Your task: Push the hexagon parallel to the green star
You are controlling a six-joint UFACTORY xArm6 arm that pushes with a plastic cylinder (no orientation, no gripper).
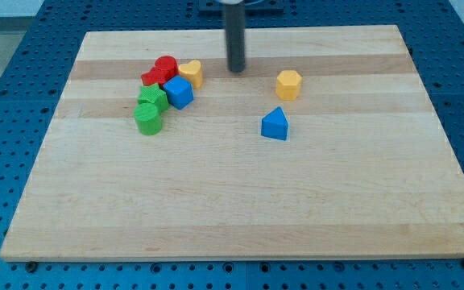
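A yellow hexagon (288, 84) lies right of the middle in the upper part of the wooden board (240, 201). A green star (152, 98) sits in a cluster at the upper left, with a green cylinder (147, 119) just below it. My tip (236, 70) stands on the board at the view's top, left of and slightly above the yellow hexagon, with a clear gap between them. It is to the right of the cluster.
The cluster also holds a red block (160, 70), a yellow heart-like block (191, 73) and a blue cube (179, 93). A blue triangular block (275, 124) lies below the hexagon. The board rests on a blue perforated table (22, 97).
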